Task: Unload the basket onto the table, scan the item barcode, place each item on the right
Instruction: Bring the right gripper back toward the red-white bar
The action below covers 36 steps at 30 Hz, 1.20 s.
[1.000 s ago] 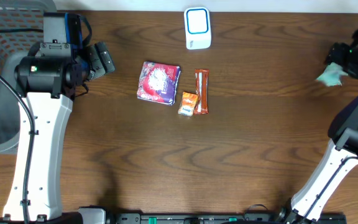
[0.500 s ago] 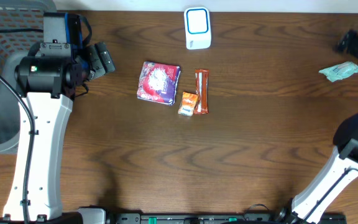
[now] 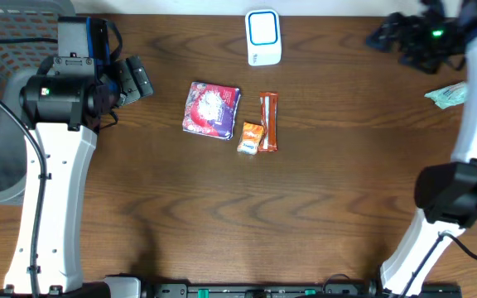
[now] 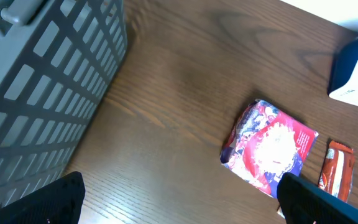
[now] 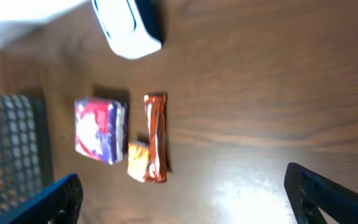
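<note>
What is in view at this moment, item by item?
scanner: one, white with a blue face, middle of the table's far edge
snack packet: one, red and purple, mid-table
bar: one, orange-brown, right of the snack packet
small packet: one, orange, against the bar's near end
pale green packet: one, near the table's right edge, apart from the rest
basket: one, grey, left of the table
table: one, dark brown wood
left gripper: one, black, open and empty, left of the snack packet
right gripper: one, black, open and empty, far right, above the far edge
</note>
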Each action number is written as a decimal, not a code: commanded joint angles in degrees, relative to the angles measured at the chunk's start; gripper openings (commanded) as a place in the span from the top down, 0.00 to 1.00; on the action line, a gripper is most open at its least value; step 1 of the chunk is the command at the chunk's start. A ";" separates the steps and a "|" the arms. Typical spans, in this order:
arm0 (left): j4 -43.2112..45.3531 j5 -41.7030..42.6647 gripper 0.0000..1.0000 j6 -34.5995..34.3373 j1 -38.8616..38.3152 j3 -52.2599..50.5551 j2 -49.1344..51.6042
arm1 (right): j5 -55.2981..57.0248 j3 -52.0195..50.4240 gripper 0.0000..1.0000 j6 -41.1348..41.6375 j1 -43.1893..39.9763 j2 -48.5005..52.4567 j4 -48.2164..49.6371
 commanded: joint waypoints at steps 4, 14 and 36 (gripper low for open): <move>-0.20 -0.72 0.02 -0.74 0.04 -0.52 0.33 | 8.28 -0.26 0.01 0.31 6.93 0.28 -0.76; -0.17 -0.72 0.02 -0.76 0.04 -0.52 0.33 | 8.41 -0.26 0.01 0.31 11.98 0.28 -0.76; -0.20 -0.72 0.02 -0.74 0.04 -0.52 0.33 | 8.41 -0.26 0.01 0.31 12.07 0.28 -0.76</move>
